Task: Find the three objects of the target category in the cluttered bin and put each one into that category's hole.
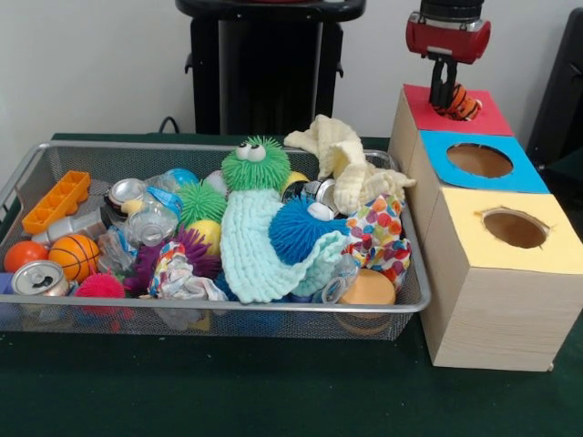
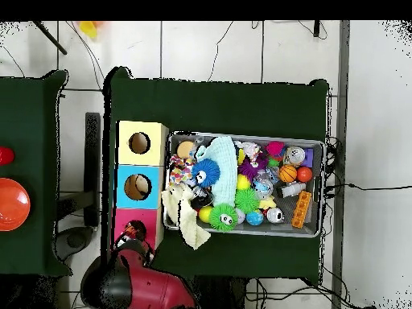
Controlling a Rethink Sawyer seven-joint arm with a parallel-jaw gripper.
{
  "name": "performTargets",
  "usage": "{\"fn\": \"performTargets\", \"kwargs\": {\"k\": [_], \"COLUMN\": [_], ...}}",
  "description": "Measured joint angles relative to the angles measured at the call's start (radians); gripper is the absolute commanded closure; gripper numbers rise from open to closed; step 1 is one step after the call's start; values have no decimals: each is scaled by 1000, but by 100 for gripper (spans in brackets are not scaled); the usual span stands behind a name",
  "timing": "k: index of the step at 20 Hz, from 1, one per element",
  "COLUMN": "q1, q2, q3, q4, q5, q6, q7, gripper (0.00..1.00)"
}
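My red-and-black gripper hung over the red-topped wooden box, its fingers closed on the small orange, black-striped plush tiger, which sat at the mouth of that box's hole, partly sunk in. In the overhead view the gripper covered only the lower edge of the red top, its fingers at the hole. Three wooden boxes stood touching in a row: the red one, then the blue-topped box with a round hole, then the yellow-topped box with a ragged round hole. In the front view the row lay at three o'clock from the wide, shallow silver wire-mesh basket, just beside its rim. The basket was full. A green spiky ball with googly eyes sat high in the pile, a pale blue knitted cloth below it and a blue spiky ball at its four o'clock. A cream cloth draped over the basket's rim on the box side, a multicoloured patterned cloth under it. At nine o'clock lay an orange plastic tray, a small orange basketball and a silver can. I could pick out no other plush animals in the pile. All stood on a dark green table cover.
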Motion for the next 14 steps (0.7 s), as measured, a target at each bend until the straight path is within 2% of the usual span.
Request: {"fn": "performTargets", "kwargs": {"k": [8,14], "q1": [10,45], "q2": [-4,-12], "q3": [0,-34], "q4": [6,6], "q5": [31,32], "q6": [-1,-1], "q7": [0,0], "gripper": [100,100]}}
